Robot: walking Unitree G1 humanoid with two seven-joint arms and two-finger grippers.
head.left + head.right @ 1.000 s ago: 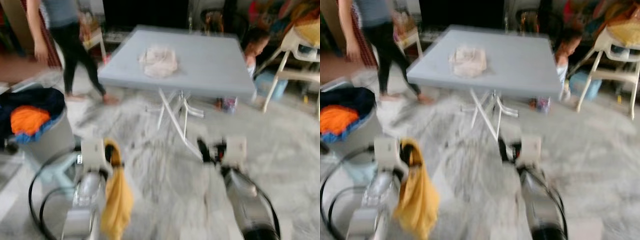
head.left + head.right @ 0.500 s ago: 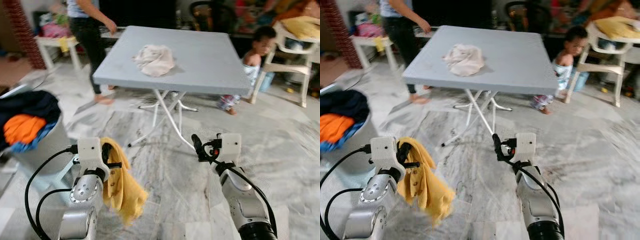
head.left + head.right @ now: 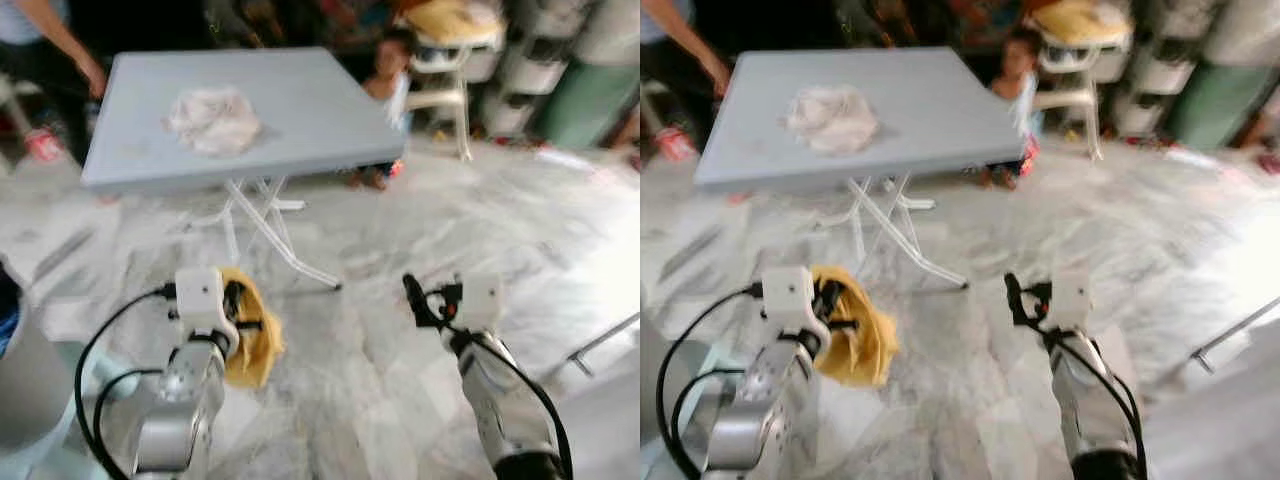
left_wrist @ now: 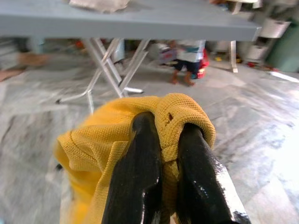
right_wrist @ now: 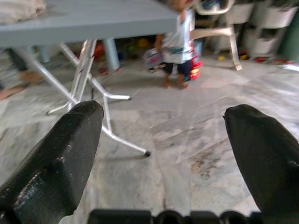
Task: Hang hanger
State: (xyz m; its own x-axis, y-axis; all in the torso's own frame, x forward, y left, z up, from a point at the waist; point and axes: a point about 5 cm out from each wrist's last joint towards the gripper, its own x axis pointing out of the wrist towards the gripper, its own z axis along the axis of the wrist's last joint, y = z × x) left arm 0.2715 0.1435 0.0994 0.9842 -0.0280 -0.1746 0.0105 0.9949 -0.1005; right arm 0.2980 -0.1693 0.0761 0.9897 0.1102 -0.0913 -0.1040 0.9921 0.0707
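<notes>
While the left gripper [image 4: 161,154] pinches a fold of the yellow garment [image 3: 252,340] between closed fingers, well above the marble floor [image 3: 380,400], the right gripper [image 5: 163,140] is spread wide and empty. No hanger or rail can be made out, so the task's own thing is hard to place. The cloth could slip, since only a bunched edge is caught. A small child [image 3: 385,80] stands near the grey table [image 3: 300,110], which bears a pale crumpled cloth [image 3: 212,118]; walking on risks a collision. A grey bin [image 3: 25,390] sits at the robot's left, contents unclear.
</notes>
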